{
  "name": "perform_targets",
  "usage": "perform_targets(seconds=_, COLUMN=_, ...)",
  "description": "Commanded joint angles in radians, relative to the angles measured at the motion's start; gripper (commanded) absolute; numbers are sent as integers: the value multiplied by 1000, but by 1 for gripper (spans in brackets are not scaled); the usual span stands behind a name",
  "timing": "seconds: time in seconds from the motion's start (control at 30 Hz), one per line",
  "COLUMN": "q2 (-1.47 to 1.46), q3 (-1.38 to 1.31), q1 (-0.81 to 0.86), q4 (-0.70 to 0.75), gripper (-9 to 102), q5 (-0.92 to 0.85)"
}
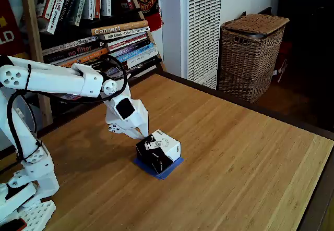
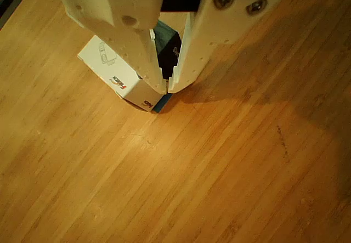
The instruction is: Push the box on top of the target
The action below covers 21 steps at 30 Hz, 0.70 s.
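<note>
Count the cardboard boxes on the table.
1. The box sits on the blue target mid-table, with the gripper at its left side in the fixed view.

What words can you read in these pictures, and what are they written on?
"Connect": spine of a book lying flat on the bookshelf.
"no filter": spine of a book lower in that stack.
The other book spines are too small to read.
The box has printed graphics and a small logo, too blurred to read in both views.
</note>
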Motion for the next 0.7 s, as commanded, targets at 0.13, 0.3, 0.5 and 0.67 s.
perform_targets(seconds=0.13, q2=25, q3=-29, q1=14, q4=9, gripper=0, q5=-8)
perform_targets(seconds=0.3, q2=25, q3=-29, q1=20, q4=11, gripper=0, q5=-12)
perform_targets(seconds=0.5, q2=21, q3=-29, q1=25, q4=11, gripper=0, q5=-17)
perform_targets(seconds=0.67, q2=20, q3=-29, q1=29, q4=12, gripper=0, q5=-21)
